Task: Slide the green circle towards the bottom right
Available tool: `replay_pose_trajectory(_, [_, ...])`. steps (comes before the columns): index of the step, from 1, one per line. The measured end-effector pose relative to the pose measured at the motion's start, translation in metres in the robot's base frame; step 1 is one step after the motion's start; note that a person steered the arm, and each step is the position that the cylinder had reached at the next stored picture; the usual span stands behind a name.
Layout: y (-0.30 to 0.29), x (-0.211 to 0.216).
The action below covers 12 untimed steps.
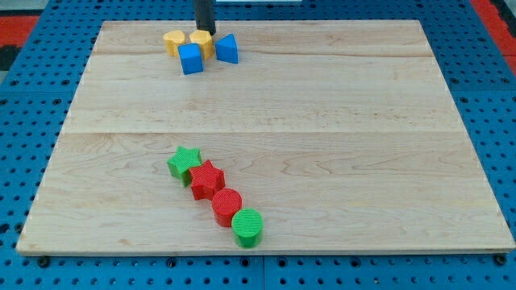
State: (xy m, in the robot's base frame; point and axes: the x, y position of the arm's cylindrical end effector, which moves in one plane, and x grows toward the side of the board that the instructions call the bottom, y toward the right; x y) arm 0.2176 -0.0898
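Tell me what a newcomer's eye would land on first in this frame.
A diagonal chain near the view's bottom: green star, red star, red circle, green circle. At the view's top, my tip sits amid two yellow blocks and two blue blocks.

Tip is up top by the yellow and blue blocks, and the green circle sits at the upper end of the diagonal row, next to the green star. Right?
Not quite. In the camera view the green circle ends the row at the bottom, touching the red circle; the green star is at the upper end. My tip is indeed by the yellow and blue blocks.
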Motion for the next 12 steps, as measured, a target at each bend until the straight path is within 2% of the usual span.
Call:
replay_pose_trajectory(2, [-0.006, 0.015])
replay_pose_trajectory(3, [-0.052, -0.016])
replay_pose_trajectory(4, [-0.113, -0.008])
replay_pose_trajectory(5, [-0.075, 0.001])
replay_pose_trajectory(6, [-0.090, 0.030])
replay_pose_trajectory(7, [-0.143, 0.124])
replay_pose_trajectory(8, [-0.128, 0.262])
replay_pose_trajectory(9, [-0.105, 0.366])
replay_pose_trajectory(10, [-0.045, 0.401])
replay_pose_trajectory(11, [-0.014, 0.401])
replay_pose_trajectory(12, [0.058, 0.401])
